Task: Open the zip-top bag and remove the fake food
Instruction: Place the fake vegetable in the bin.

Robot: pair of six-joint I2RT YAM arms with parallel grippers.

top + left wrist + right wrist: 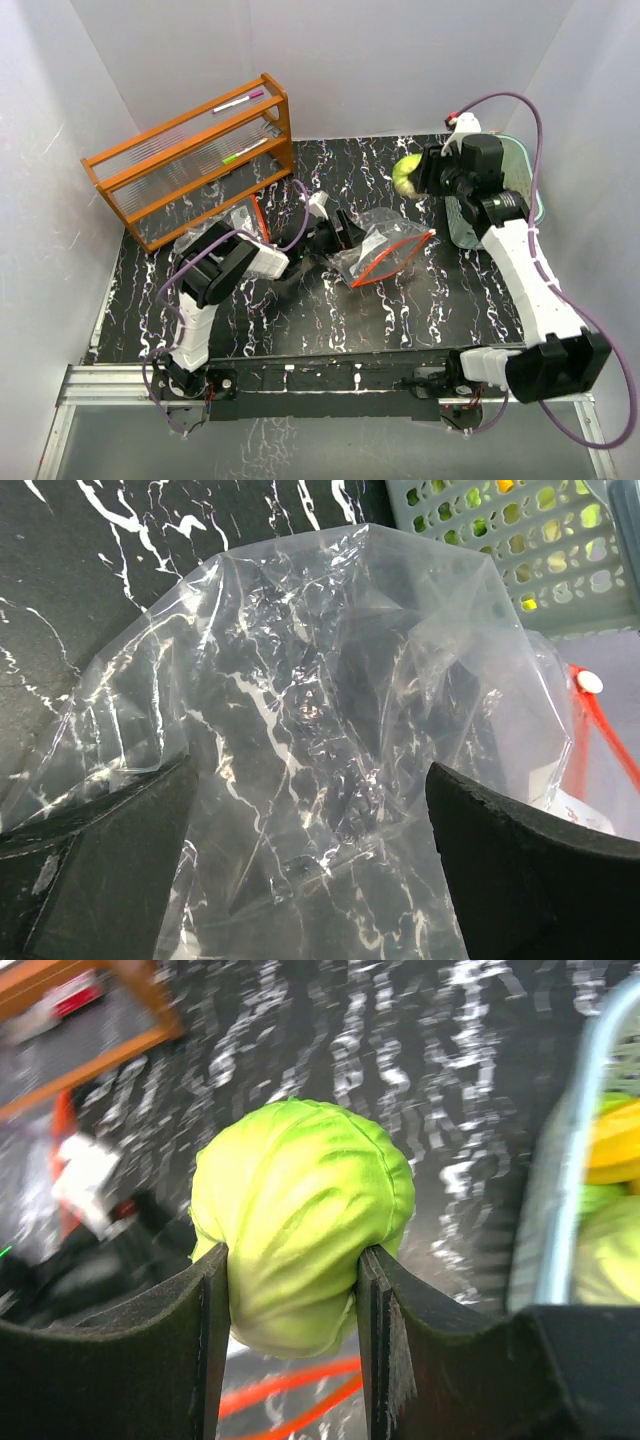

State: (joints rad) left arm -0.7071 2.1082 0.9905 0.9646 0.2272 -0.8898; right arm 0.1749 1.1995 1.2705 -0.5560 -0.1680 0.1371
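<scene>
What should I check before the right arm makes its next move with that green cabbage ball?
1. Grip: ok, the right gripper clamps the cabbage between both fingers.
2. Cabbage out of the bag: ok.
3. Cabbage over the basket: not ok, it hangs beside the rim.
4. Other arm: ok, the left gripper stands wide open astride the bag.
5. Bag emptied: ok, the crumpled plastic has nothing in it.

Orange rack (190,165), pale-teal slotted basket (470,560), black marbled table (300,310)
</scene>
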